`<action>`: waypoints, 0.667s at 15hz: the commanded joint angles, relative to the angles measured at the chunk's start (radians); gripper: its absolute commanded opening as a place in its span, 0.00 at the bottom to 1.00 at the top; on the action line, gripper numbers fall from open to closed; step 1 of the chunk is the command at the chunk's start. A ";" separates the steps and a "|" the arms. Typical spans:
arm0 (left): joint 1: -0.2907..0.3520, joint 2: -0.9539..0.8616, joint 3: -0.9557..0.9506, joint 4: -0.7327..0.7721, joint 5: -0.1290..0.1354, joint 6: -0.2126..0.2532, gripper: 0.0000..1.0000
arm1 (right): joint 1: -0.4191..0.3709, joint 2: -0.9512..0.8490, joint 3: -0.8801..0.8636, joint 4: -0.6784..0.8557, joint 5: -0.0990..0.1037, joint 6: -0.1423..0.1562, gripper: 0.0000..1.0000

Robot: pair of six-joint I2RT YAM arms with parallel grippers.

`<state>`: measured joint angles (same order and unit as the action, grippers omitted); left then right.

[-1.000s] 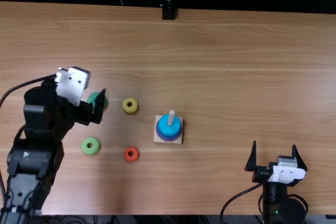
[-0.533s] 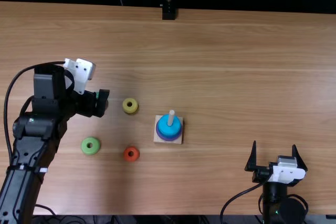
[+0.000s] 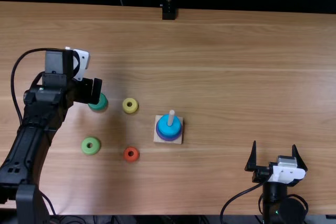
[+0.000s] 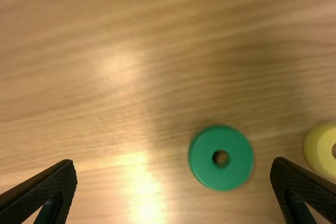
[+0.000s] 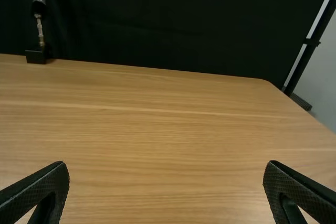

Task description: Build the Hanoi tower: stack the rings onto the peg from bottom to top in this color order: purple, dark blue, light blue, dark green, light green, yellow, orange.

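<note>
My left gripper hangs open above the table, beside the dark green ring. In the left wrist view the dark green ring lies flat below the open gripper, with nothing held. The peg stands on its square base, carrying a light blue ring above a purple-blue rim; whether that rim is one ring or more I cannot tell. Yellow, light green and orange rings lie loose. My right gripper is open at the near right; its wrist view shows the gripper holding nothing.
A black stand foot sits on the table's far edge. Dark cloth hangs behind that edge. A cable curves beside the right arm.
The left arm has swung and its gripper has shifted, first away from the near edge, then slightly left, uncovering more of the dark green ring. The right arm and the rings have stayed put.
</note>
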<state>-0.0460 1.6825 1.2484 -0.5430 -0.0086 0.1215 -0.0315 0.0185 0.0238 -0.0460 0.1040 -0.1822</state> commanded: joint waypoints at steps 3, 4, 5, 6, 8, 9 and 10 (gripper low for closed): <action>-0.011 0.092 0.049 -0.006 0.077 -0.077 1.00 | -0.005 -0.019 -0.009 0.003 -0.008 0.000 1.00; -0.011 0.114 0.060 -0.006 0.091 -0.077 1.00 | -0.004 -0.019 -0.009 0.003 -0.008 0.000 1.00; -0.014 0.131 0.060 -0.004 0.091 -0.077 1.00 | -0.004 -0.019 -0.009 0.003 -0.008 0.000 1.00; -0.023 0.143 0.060 -0.002 0.086 -0.077 1.00 | -0.004 -0.019 -0.009 0.003 -0.008 0.000 1.00; -0.032 0.169 0.060 -0.002 0.080 -0.070 1.00 | -0.005 -0.019 -0.009 0.003 -0.008 0.000 1.00; -0.034 0.184 0.060 -0.002 0.082 -0.066 1.00 | -0.004 -0.019 -0.009 0.003 -0.008 0.000 1.00; -0.037 0.190 0.059 0.002 0.077 -0.064 1.00 | -0.005 -0.019 -0.009 0.003 -0.008 0.000 1.00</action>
<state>-0.0788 1.8557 1.2762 -0.5457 0.0608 0.0521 -0.0315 0.0185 0.0238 -0.0463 0.1036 -0.1822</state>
